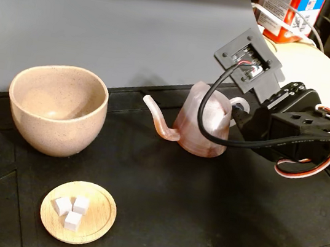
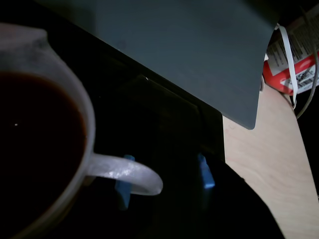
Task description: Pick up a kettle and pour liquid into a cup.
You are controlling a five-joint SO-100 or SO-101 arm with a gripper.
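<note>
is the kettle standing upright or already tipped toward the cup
Upright. The kettle sits flat on the black mat, and the wrist view shows its dark liquid held below the rim.

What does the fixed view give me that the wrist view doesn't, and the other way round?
Only the fixed view shows the cup, the kettle's spout pointing toward it, and the wooden dish of white cubes. Only the wrist view shows the dark liquid inside the kettle and the blue gripper pads either side of its handle. Both show the kettle, the black mat and the red carton.
</note>
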